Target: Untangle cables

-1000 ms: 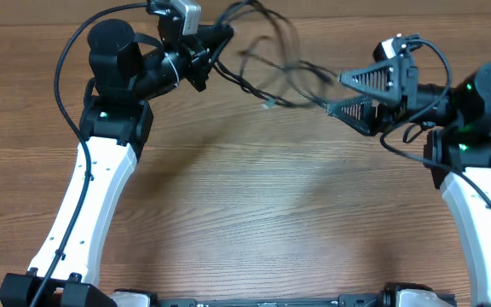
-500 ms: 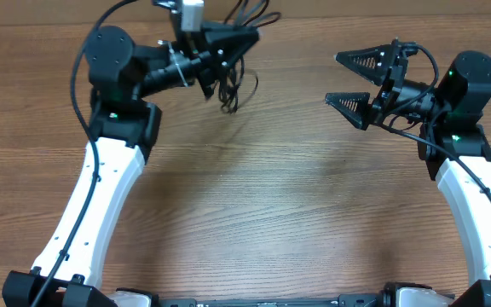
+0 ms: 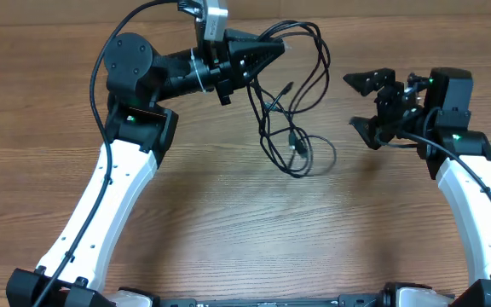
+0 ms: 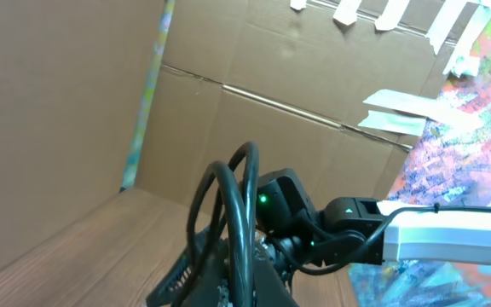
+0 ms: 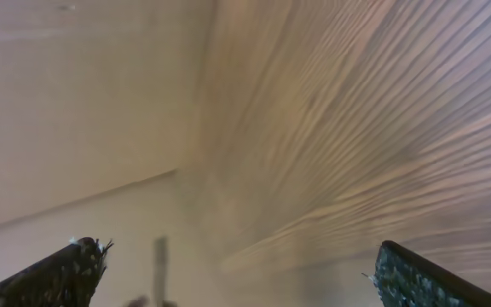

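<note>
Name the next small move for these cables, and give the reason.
Probably bring the open right gripper across to a loose loop of the cables. The left gripper is shut on the bundle's top, while the right one is empty and apart from it.

Looped cables [image 3: 293,141] hang across the rear middle. In front of them the tabletop [image 3: 254,234] lies open from side to side.
</note>
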Tool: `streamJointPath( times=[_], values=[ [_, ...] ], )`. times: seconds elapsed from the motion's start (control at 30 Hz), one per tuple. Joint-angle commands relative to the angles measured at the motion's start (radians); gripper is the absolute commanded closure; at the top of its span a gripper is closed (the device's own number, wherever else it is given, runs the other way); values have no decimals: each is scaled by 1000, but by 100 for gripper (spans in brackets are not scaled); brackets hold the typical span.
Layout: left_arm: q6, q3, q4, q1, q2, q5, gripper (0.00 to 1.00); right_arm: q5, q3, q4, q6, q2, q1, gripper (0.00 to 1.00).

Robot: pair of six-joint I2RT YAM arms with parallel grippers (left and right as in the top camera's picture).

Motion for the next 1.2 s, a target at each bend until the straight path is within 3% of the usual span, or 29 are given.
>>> streamJointPath(
  times=[0.0,0.17,0.3,0.77,1.17],
  values=[
    [2,8,5,21,-6,-8,96,50,13,-40,-296,-58,-2,0],
    [-16,8,10,1,-6,-7,96,-89,13,-81,-656,-181,-1,0],
    [-36,8,13,-45,-6,-8,96,-93,13,-101,-774,-266,0,0],
    [-72,8,138,-298,-6,-76,96,-68,13,-103,-799,-291,0,0],
    [-380,8,562,-346,-7,-39,96,369,13,-200,-798,-166,0,0]
  ],
)
